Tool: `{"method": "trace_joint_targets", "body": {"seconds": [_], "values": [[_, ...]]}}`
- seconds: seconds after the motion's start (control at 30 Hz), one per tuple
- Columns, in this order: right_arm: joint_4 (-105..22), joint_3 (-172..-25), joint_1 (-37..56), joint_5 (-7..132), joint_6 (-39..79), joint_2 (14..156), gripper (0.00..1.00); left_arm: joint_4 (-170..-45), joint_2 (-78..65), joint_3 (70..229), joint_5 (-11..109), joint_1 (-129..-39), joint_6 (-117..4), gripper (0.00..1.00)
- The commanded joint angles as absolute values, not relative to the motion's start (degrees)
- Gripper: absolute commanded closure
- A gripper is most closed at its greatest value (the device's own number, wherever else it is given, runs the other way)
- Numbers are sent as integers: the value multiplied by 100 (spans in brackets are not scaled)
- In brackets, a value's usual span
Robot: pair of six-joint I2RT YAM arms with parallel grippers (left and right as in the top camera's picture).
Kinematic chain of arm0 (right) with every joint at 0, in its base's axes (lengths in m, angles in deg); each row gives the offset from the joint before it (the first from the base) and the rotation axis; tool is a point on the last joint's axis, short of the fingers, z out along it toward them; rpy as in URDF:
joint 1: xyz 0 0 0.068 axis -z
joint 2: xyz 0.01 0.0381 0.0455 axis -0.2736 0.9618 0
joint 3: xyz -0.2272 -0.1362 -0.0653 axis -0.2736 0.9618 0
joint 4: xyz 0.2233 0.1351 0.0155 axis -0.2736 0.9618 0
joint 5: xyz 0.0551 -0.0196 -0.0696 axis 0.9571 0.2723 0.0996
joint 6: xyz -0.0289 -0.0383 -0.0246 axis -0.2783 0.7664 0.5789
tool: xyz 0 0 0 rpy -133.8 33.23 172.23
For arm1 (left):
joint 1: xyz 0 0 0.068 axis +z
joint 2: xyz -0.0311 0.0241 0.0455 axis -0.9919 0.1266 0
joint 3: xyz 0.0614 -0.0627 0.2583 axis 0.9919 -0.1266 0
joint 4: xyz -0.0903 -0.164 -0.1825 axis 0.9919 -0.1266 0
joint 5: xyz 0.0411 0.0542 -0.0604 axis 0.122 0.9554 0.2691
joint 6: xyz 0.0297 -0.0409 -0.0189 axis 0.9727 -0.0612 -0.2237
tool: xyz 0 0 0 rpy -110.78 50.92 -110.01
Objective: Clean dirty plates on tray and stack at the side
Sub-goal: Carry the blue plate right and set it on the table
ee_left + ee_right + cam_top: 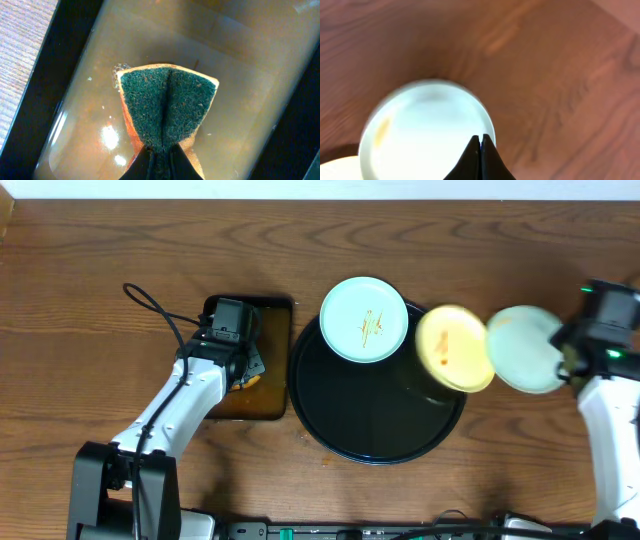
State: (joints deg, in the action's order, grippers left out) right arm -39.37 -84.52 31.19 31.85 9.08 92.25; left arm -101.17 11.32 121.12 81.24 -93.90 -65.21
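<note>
Green scouring fibre on a folded orange-yellow sponge (167, 105) is filling the left wrist view. The left gripper (161, 150) is pinching it at the fold, its two dark fingers drawn close together around the creased pad. The sponge is hanging over a smaller rectangular dark brownish tray (240, 75), whose glossy floor is shining as if wet.

From overhead, this tray is lying on the wood just left of the large round glossy black tray (370, 410).

The right gripper (480, 142) is gripping the rim of a small round pale mint-blue plate (425, 135), its black fingers pressed together on the edge. A faint orange smear is showing near that plate's left side, though the view is blurred. The plate is sitting out past the black tray's right side, above bare table; I cannot tell whether it is resting on the wood.

A pale yellow round plate (455, 347) is overlapping the black tray's right rim, its edge meeting the held plate. A second mint-blue plate (365, 320) with an orange-brown squiggle is lying at the far side of the black tray.

Everything is resting on a brown wood-grain table (100, 260). A black cable (150, 305) is looping beside the left arm, and a pale strip is running along the far edge.
</note>
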Motion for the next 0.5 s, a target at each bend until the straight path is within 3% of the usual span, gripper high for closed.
{"method": "trace_joint_targets", "body": {"seconds": [0.0, 0.23, 0.47], "values": [[-3906, -8559, 3613, 3821, 797, 9268, 99, -10128, 1152, 12051, 8174, -9366, -6488, 92], [-3869, -8559, 3786, 4090, 1203, 9426, 98, -10128, 1152, 12051, 8174, -9366, -6488, 92], [-3368, -8552, 3755, 5399, 1752, 9450, 75, -10130, 1152, 12051, 8174, -9366, -6488, 92]]}}
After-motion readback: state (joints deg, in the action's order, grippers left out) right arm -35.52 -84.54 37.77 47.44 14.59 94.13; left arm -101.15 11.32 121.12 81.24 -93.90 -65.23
